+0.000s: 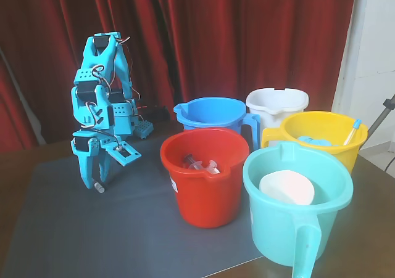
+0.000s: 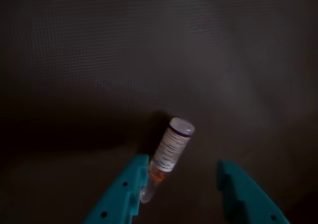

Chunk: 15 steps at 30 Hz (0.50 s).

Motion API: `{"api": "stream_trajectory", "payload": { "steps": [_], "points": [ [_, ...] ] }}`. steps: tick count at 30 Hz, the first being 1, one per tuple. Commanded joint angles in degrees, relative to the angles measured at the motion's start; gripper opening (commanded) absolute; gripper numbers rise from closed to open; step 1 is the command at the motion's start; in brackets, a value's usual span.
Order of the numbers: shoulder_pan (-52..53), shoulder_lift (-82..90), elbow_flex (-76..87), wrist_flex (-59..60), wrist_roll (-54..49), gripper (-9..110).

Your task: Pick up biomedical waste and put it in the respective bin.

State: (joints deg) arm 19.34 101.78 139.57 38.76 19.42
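**Inspector:** Your gripper (image 2: 181, 177) stood with its jaws spread, gripping nothing. The vial (image 2: 169, 154) lay on the dark mat (image 1: 74, 228) between the fingers, tilted, just beside the left finger (image 2: 124, 194) in the wrist view.

**Operator:** And the bins?

**Inspector:** You had five. The blue bucket (image 1: 213, 114) showed no contents from that angle. The red bucket (image 1: 203, 173) held clear syringe-like items (image 1: 200, 164). The turquoise bucket (image 1: 296, 210) held a white rounded object (image 1: 286, 188). The yellow bucket (image 1: 321, 136) held a thin tube (image 1: 352, 131) and something light blue. The white bucket's (image 1: 278, 105) interior was hidden. The vial sat well apart from all of them.
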Motion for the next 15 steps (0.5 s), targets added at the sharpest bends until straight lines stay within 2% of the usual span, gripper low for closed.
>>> {"api": "stream_trajectory", "payload": {
  "steps": [1, 12, 15],
  "points": [
    [-0.2, 1.6, -0.4, -0.4, 0.1, 14],
    [0.4, 1.6, 0.1, -0.7, 0.2, 14],
    [0.6, 1.6, 2.0, -4.7, -0.5, 14]
  ]
}}
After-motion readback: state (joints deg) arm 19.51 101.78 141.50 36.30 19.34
